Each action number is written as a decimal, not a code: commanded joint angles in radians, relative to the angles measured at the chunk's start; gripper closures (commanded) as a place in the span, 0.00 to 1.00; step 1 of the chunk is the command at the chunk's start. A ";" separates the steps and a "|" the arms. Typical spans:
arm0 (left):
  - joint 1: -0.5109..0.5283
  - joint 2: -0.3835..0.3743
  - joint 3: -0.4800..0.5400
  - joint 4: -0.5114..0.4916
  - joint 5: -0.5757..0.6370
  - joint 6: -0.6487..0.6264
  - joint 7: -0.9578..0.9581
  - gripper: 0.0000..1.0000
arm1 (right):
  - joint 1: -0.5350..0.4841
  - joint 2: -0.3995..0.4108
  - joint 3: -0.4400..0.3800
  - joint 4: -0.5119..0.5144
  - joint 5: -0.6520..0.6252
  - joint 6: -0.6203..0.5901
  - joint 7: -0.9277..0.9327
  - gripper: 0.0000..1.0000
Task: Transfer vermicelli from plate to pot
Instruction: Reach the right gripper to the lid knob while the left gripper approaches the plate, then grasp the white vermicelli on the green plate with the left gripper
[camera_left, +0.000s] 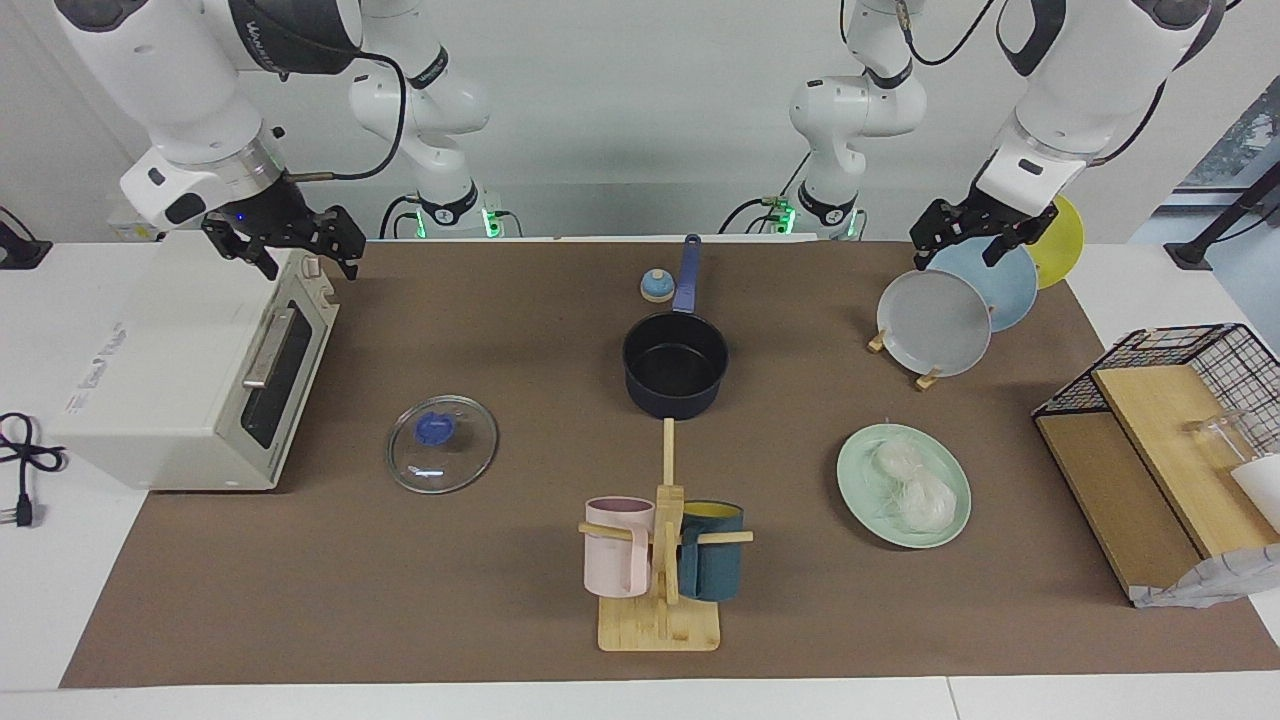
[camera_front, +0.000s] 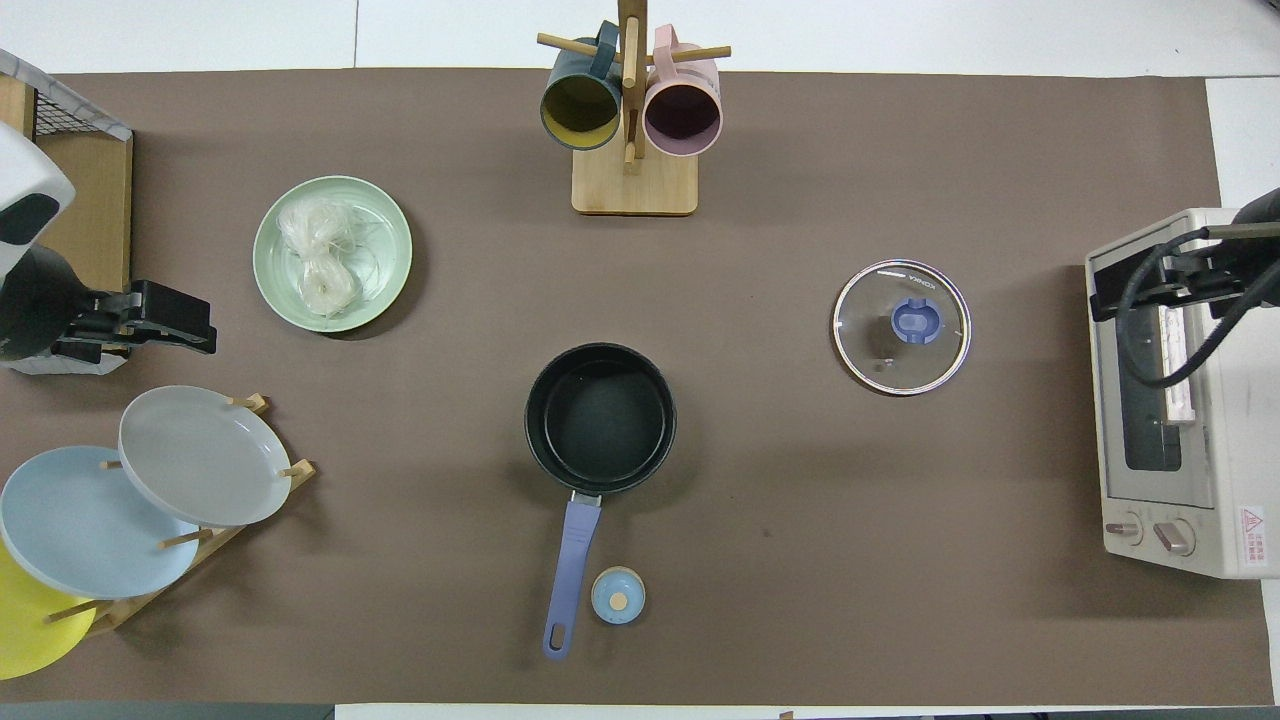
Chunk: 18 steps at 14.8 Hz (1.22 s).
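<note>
Toward the right arm's end of the table: right gripper (camera_left: 283, 243) up over the toaster oven (camera_left: 190, 370), fingers apart, holding nothing. Some lettering there, on the lid's rim. Glass lid (camera_left: 442, 444) flat on the mat beside the oven.

Mid-table: pot (camera_left: 675, 365), inside bare, handle pointing toward the robots. Mug tree (camera_left: 662, 560) farther from the robots than the pot.

Toward the left arm's end: plate (camera_left: 948, 525) with vermicelli (camera_left: 912, 485) on it, well apart from both grippers. Left gripper (camera_left: 962, 236) above the plate rack (camera_left: 925, 378), fingers apart, empty.
</note>
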 joint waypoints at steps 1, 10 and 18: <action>-0.003 0.005 0.006 0.009 -0.016 0.013 -0.007 0.00 | -0.007 0.004 0.011 -0.046 0.008 0.048 0.014 0.00; 0.003 0.018 0.004 0.009 -0.029 0.042 -0.008 0.00 | -0.004 0.047 0.075 -0.397 0.016 0.535 -0.002 0.00; 0.013 0.282 0.010 0.016 -0.031 0.292 -0.011 0.00 | -0.010 0.137 0.109 -0.504 0.016 0.767 -0.084 0.00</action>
